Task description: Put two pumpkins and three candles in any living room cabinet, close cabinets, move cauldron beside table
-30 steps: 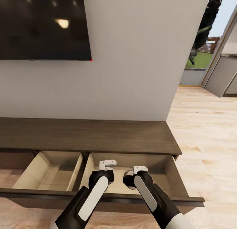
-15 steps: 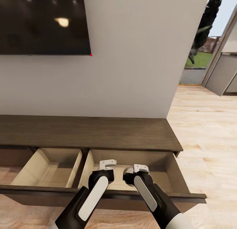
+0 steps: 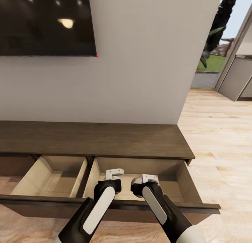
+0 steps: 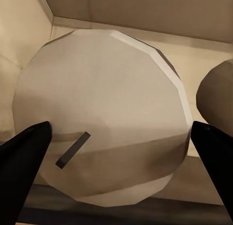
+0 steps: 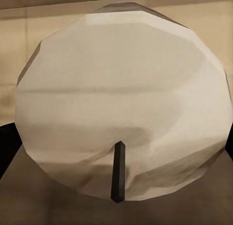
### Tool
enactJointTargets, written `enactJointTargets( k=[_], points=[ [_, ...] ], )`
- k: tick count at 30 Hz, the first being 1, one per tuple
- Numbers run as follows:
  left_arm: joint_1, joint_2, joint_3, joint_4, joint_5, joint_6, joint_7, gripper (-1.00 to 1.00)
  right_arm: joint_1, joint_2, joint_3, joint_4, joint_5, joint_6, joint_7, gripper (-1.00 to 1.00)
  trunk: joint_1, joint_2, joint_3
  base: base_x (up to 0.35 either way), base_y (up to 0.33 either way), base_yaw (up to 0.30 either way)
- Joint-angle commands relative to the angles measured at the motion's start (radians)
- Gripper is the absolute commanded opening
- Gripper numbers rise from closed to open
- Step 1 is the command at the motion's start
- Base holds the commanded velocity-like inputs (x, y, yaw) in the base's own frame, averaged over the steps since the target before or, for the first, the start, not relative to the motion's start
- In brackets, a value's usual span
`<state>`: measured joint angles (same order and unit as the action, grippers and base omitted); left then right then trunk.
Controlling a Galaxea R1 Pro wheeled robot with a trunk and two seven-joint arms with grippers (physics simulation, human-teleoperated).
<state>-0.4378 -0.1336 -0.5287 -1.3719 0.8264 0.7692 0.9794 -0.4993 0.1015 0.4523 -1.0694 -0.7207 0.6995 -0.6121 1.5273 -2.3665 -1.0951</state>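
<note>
The long dark brown cabinet stands against the wall with two pale-lined drawers pulled out. Both arms reach down into the right drawer. My left gripper is shut on a grey-tan candle with a short dark wick, one dark finger at each side of it. A second candle sits right beside it. My right gripper is shut on that candle, whose grey edge peeks out by the wrist. The pumpkins, cauldron and table are out of view.
The left drawer is open, and no object shows in the part I can see. A black TV hangs on the wall above. Wood floor stretches to the right, toward a doorway with greenery outside.
The head view has shifted slightly, so the cabinet and TV sit a little higher in the picture. Both arms and their candles stay in the same place over the right drawer.
</note>
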Motion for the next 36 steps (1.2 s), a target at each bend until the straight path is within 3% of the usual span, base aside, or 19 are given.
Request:
enactJointTargets(
  k=[1,27,36],
  points=[
    [-0.001,0.000,-0.001,-0.001,0.008,0.002,0.010,-1.00,-0.001,0.000,0.002,-0.001,-0.011,0.000,-0.011,-1.00,0.000,0.000,-0.001,0.000,0.000,0.000],
    [-0.001,0.001,-0.001,-0.001,0.008,0.004,0.010,-1.00,-0.001,0.000,0.003,0.002,-0.011,-0.016,-0.010,-1.00,0.000,0.000,-0.001,0.013,0.000,0.000],
    [-0.001,0.002,-0.001,-0.005,0.008,0.003,0.010,-1.00,-0.014,0.001,0.003,0.058,-0.011,-0.045,-0.005,-1.00,0.000,0.000,-0.001,0.000,0.000,0.000]
  ],
)
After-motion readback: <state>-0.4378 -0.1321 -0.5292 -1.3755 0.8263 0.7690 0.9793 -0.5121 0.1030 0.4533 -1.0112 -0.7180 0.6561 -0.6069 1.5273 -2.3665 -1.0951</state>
